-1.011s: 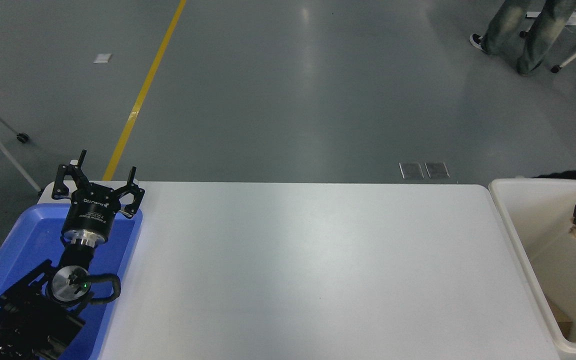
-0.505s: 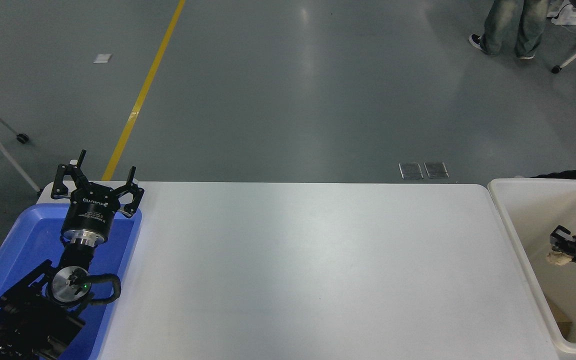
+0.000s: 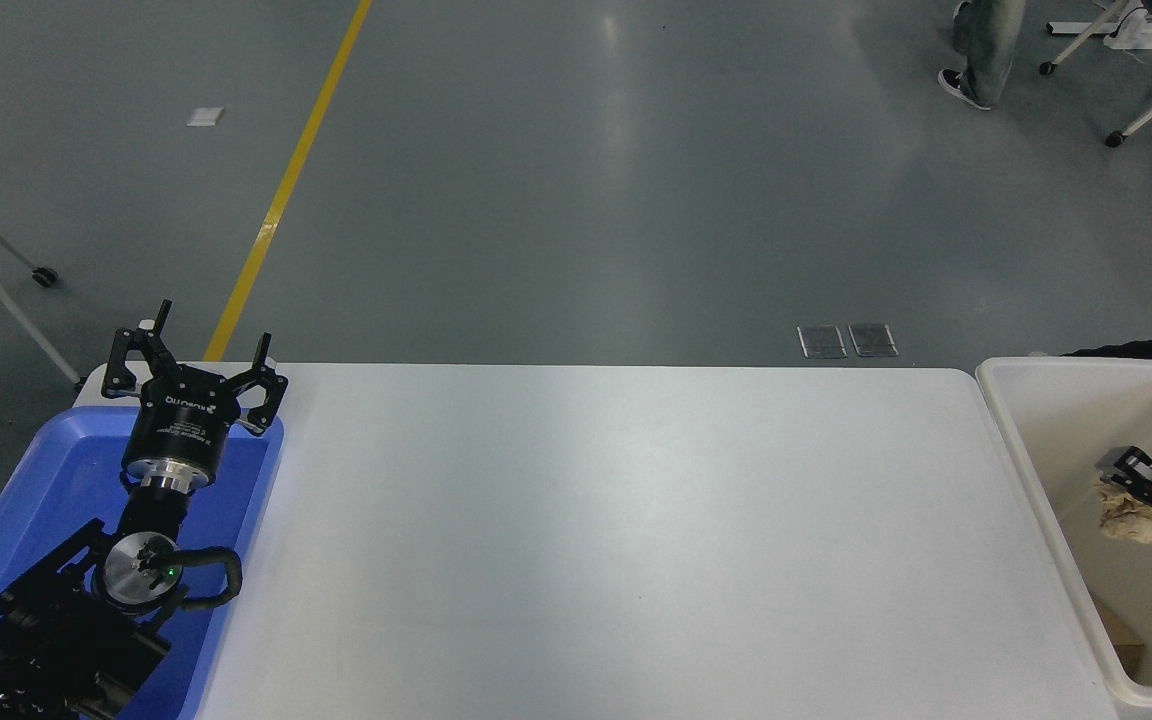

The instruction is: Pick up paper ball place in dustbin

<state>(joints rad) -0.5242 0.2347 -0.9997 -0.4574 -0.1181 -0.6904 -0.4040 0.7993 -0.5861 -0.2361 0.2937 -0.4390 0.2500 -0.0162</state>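
You have the paper ball (image 3: pixel 1128 515), a crumpled tan wad, inside the dustbin (image 3: pixel 1034 470), over its smooth far wall. The dustbin is a deep cream-white rectangular tub with a rounded rim, sitting off the table's right end.

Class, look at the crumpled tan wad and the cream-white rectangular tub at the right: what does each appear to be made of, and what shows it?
The crumpled tan wad looks like brown kraft paper: matte, with sharp irregular creases. The cream-white rectangular tub appears to be moulded plastic: smooth, slightly glossy walls and a rounded rim, though the look alone cannot confirm it.
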